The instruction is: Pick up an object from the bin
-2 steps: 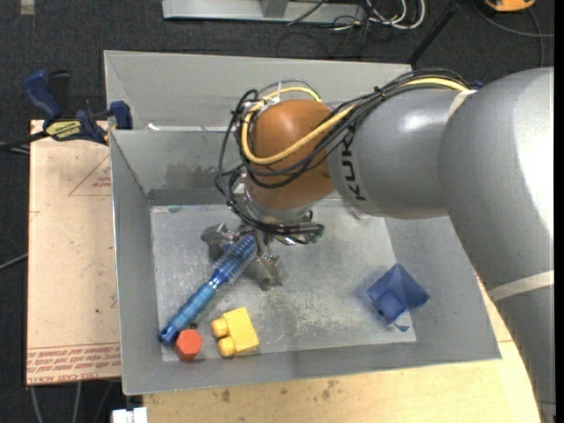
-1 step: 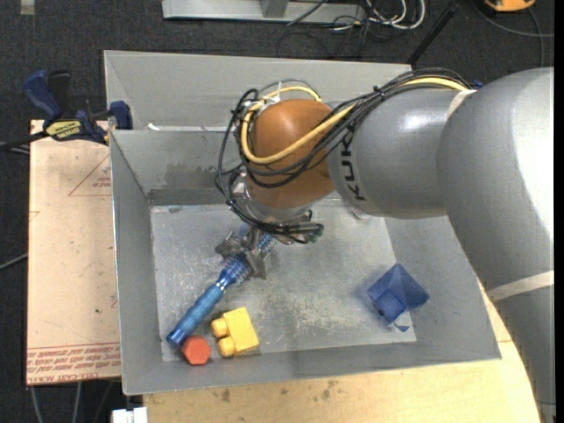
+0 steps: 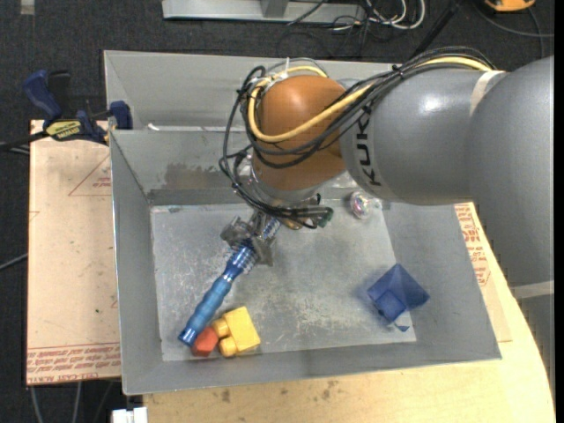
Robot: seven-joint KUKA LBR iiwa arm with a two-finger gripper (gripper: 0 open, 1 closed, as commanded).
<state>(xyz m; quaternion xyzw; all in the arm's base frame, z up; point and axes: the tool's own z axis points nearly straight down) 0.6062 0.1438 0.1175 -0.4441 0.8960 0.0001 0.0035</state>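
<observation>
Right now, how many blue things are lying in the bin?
2. A long blue stick lies slanted in the bin's left half. A blue folded piece lies at the lower right. Others may be hidden under the arm.

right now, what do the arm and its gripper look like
The arm is a thick, smooth grey tube with black KUKA lettering near the wrist. A rounded orange cover caps the wrist, with black and yellow cables looping over it. The gripper below is small, dark grey metal.
</observation>
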